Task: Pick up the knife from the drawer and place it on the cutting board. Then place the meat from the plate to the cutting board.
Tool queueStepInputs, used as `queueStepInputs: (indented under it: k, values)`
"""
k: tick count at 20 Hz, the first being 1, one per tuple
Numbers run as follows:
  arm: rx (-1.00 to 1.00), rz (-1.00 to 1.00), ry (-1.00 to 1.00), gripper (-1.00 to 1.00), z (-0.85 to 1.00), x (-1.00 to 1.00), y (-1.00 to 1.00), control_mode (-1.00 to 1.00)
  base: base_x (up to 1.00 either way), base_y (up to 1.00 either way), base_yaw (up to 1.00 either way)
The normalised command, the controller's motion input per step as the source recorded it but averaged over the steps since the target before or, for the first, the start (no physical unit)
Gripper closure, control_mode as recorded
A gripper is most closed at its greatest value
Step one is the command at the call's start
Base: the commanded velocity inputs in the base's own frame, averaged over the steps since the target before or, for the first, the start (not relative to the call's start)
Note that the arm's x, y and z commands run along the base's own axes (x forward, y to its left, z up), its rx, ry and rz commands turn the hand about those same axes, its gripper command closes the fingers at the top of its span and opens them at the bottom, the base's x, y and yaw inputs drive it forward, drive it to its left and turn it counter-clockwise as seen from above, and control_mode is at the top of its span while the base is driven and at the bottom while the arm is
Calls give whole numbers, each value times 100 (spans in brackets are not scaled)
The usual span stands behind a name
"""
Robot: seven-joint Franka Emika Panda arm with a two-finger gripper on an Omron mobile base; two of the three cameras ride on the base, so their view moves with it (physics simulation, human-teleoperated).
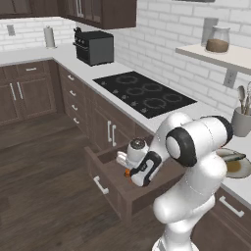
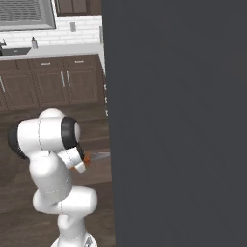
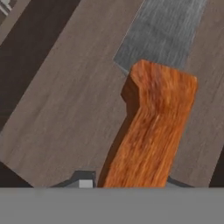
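Observation:
The wide dark brown drawer (image 1: 110,196) stands pulled out below the counter. My gripper (image 1: 129,172) reaches down into it and is shut on the knife (image 3: 153,127) by its bright orange handle. In the hand view the handle runs up between my fingertips (image 3: 85,180), and the short grey blade (image 3: 164,30) points away over the drawer's wooden floor. The right base view has the knife (image 2: 94,156) sticking out sideways from my gripper (image 2: 86,160). On the counter at the far right sits the plate (image 1: 244,171) with the slim grey meat (image 1: 234,158) on it. The cutting board is out of view.
A black cooktop (image 1: 144,93) lies in the counter behind the drawer, with a dark toaster oven (image 1: 94,47) further back. A grey utensil cup (image 1: 241,121) stands near the plate, under a shelf with a jar (image 1: 218,40). A big dark grey panel (image 2: 178,120) blocks the right base view's right side.

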Motion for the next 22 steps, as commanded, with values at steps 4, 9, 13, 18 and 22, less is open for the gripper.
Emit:
queueStepInputs:
  k: [4, 9, 13, 18, 22]
  values:
    - [-2, 0, -23, 100, 100, 0, 27, -100, 0, 0, 0]
    - [-7, 0, -25, 100, 100, 0, 9, -100, 0, 0, 0]
    - [-10, -2, -14, 100, 100, 2, -13, -100, 0, 0, 0]
    - [-22, -5, 9, 100, 100, 52, -95, -100, 0, 0, 0]
    - [-32, -2, 28, 100, 77, 58, -100, -100, 0, 0, 0]
